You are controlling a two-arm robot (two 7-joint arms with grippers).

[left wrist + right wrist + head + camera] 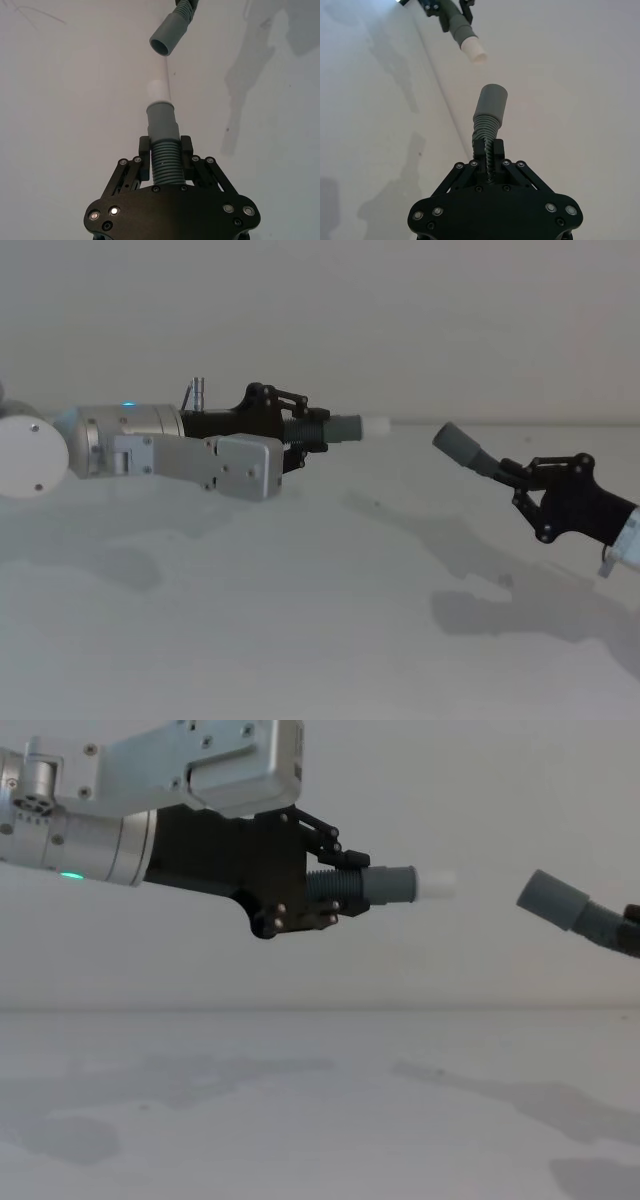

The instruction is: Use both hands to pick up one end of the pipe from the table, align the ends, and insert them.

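Note:
Both pipe pieces are held in the air above the white table [300, 620]. My left gripper [308, 430] is shut on the corrugated part of the piece with the white tip [375, 426], which points right. My right gripper [522, 478] is shut on the other piece, whose open grey cuff [458, 444] points up and left toward the white tip. A gap separates the two ends, and the grey cuff sits a little lower and tilted. In the left wrist view the white tip [159, 90] faces the open cuff [167, 36]. In the right wrist view the cuff [490, 102] faces the white tip [473, 50].
The table [300, 1120] below carries only the arms' shadows. A plain pale wall [400, 310] stands behind.

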